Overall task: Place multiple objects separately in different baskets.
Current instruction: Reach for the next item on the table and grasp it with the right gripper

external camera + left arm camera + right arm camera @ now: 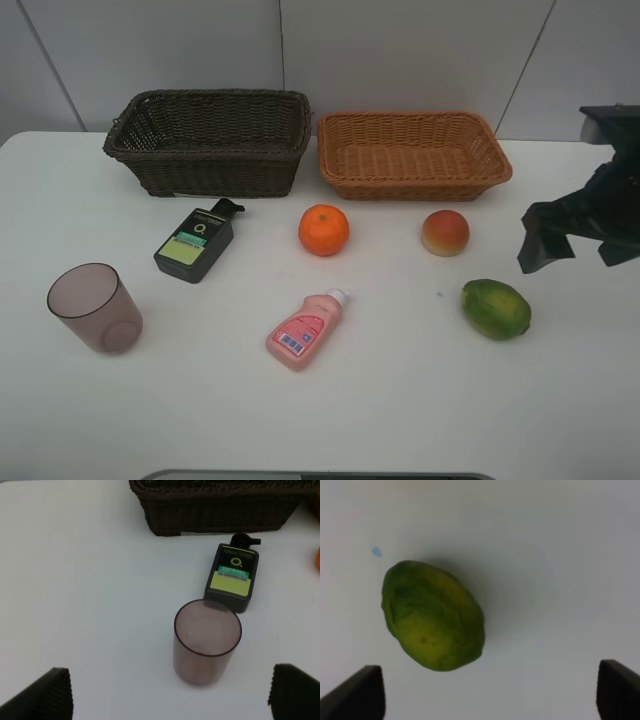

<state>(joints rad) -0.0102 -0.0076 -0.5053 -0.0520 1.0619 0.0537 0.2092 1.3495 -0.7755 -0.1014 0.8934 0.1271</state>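
Exterior high view: all six objects loose on the white table (330, 420), none yet in the dark basket (220, 172) or the tan basket (412, 185)

Right gripper (487, 695): fingers spread wide, nothing between them, poised above the green mango (432, 616)

Mango position: bare table, front right, closest of the objects to the right arm; well apart from the peach (446, 232) and from the tan basket behind it

Right wrist view: sits off-centre, nearer one finger than the other; long axis slanted across the line joining the fingertips, not square to it

Judged requirement for next move: shift sideways to centre over the fruit, possibly turn the wrist so as to close across the narrow width, then descend

Left gripper (167, 695): likewise fully apart and empty, held back from the purplish cup (206, 642) and tilted toward it; cup upright, near the flat dark green bottle (232, 577)
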